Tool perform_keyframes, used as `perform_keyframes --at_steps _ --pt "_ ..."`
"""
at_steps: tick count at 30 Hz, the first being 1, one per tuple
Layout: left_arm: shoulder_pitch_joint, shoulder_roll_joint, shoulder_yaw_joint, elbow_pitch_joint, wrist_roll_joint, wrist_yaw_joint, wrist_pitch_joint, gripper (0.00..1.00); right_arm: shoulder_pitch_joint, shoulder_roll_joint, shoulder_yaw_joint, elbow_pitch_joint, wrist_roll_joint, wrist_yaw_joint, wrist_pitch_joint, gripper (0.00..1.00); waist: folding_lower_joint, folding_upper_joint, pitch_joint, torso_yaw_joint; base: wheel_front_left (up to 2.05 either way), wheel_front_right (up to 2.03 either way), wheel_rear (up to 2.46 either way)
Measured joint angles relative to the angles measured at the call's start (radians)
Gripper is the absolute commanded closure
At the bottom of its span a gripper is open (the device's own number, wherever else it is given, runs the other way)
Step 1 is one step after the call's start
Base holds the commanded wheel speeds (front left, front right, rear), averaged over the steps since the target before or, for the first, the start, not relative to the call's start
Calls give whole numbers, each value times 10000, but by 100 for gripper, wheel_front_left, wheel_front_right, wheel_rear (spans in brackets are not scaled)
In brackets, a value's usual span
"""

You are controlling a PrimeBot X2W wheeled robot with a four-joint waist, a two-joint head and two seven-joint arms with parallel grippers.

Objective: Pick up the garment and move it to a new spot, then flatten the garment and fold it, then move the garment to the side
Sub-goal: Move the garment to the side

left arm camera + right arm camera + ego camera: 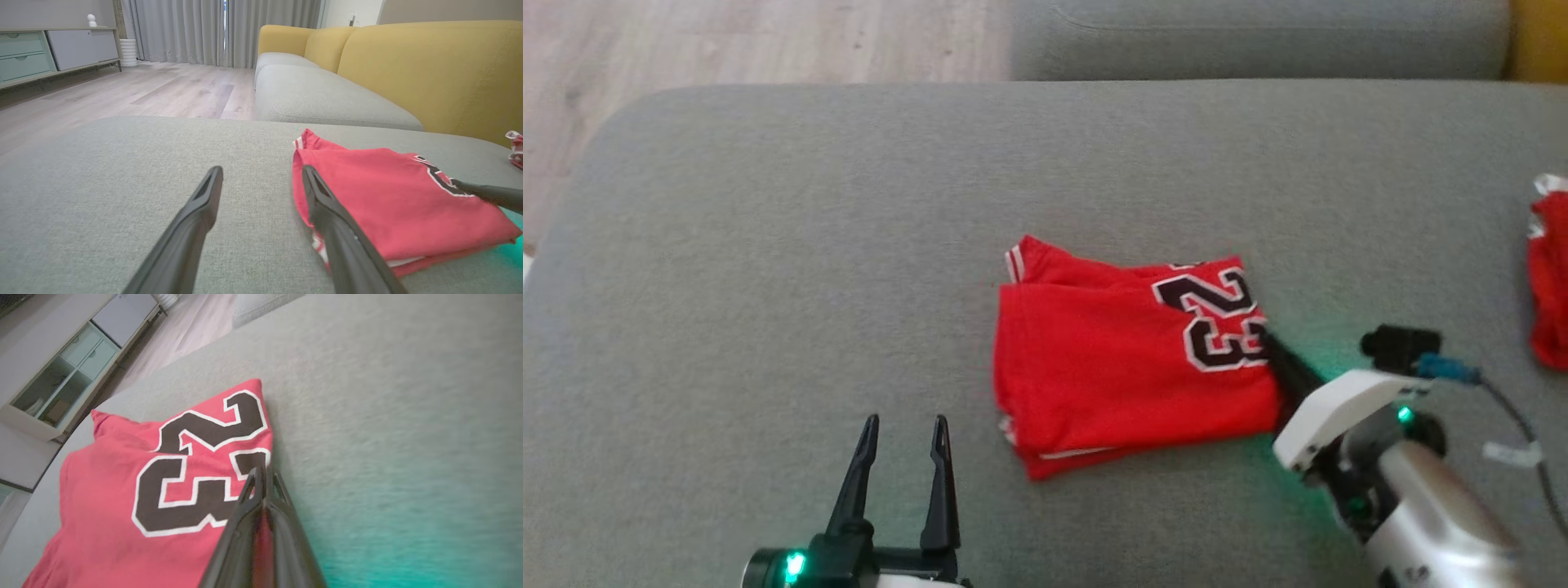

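Observation:
The garment [1111,367], a red jersey with a black and white number, lies folded into a rough rectangle on the grey cushion [768,245]. My right gripper [1267,335] is at its right edge beside the number, and in the right wrist view its fingers [261,469] are pressed together with red cloth of the garment [102,498] pinched between them. My left gripper [905,425] stands open just left of the garment's near left corner, apart from it. In the left wrist view, the left gripper [261,171] has its right finger overlapping the garment [388,196].
Another red cloth [1550,278] lies at the cushion's far right edge. A second grey seat [1258,41] with a yellow backrest [429,69] lies beyond. Wooden floor [727,41] runs past the cushion's left and far left edges. A low cabinet [49,49] stands by the wall.

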Motion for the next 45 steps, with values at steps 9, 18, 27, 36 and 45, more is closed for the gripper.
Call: perform_keyframes --at_steps 9,18,27,36,45 --pt "-403 0 92 -274 0 -188 0 0 -1450 -1816 -174 -314 -209 0 -203 100 0 0 562 -1178 0 0 0" --pt "-1483 -12 387 -378 221 -671 0 0 -3336 -3586 -1076 -431 -704 0 -272 100 2 0 1904 -2428 0 0 0" --pt "-1987 -13 474 -368 274 -1064 0 0 -4172 -4211 -2610 58 -1806 0 -602 44 1 0 2876 -3079 0 0 0" --pt "-2071 -13 449 -299 117 -1183 0 0 -3893 -3200 -3356 389 -3229 0 -1093 0 -1 0 2586 -2960 0 0 0" --pt "-1680 -21 546 -261 8 -953 0 0 -1573 -1363 -2445 -318 -3818 0 -1636 0 -2 0 1393 -2535 0 0 0"
